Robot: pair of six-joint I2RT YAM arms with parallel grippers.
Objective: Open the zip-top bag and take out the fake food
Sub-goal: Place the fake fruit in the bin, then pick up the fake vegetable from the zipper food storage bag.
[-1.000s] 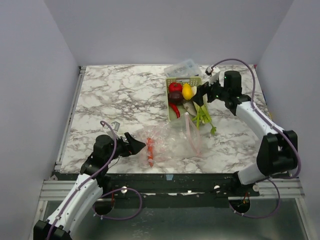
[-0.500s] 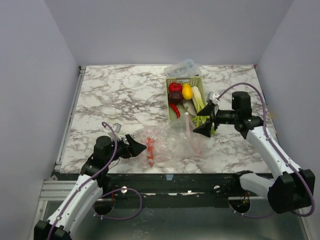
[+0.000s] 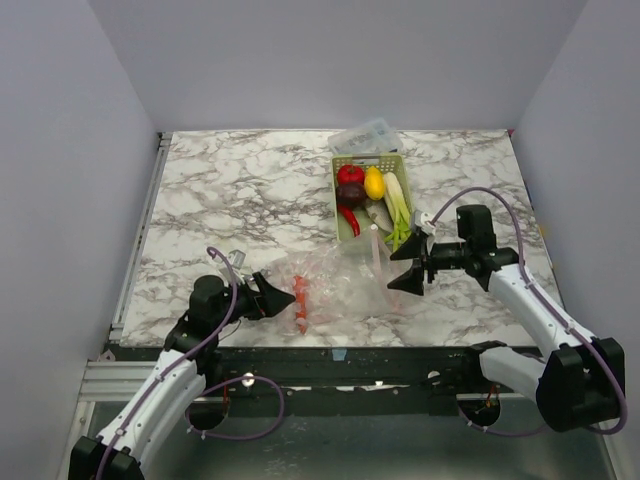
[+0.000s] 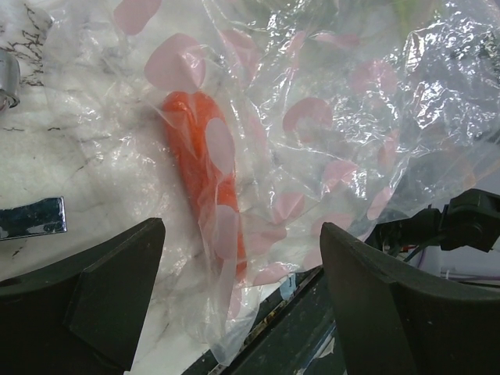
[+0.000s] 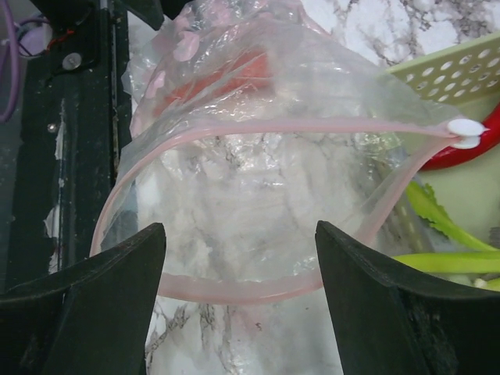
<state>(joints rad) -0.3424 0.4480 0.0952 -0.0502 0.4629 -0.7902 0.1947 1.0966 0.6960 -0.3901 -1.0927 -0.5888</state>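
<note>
The clear zip-top bag (image 3: 345,283) lies crumpled near the table's front edge, its pink zip mouth (image 5: 234,291) gaping toward my right gripper. An orange carrot (image 4: 205,172) lies inside it near the left end. My left gripper (image 3: 275,297) is open just left of the bag, its jaws either side of the carrot's end and the bag's corner (image 4: 226,312). My right gripper (image 3: 405,265) is open at the bag's mouth, holding nothing. The red fruit (image 3: 350,174), lemon (image 3: 374,183), beet (image 3: 349,194), chili (image 3: 349,221) and leek (image 3: 397,205) lie in the pale green basket (image 3: 366,158).
A clear rigid box (image 3: 365,135) stands behind the basket. A small metal piece (image 3: 230,252) lies on the marble left of the bag. The bag's near corner reaches the table's dark front rail (image 3: 330,350). Grey walls close in both sides.
My right arm swung from the basket down to the bag's mouth, leaving the leek in the basket, jaws a little narrower. My left gripper crept slightly toward the bag.
</note>
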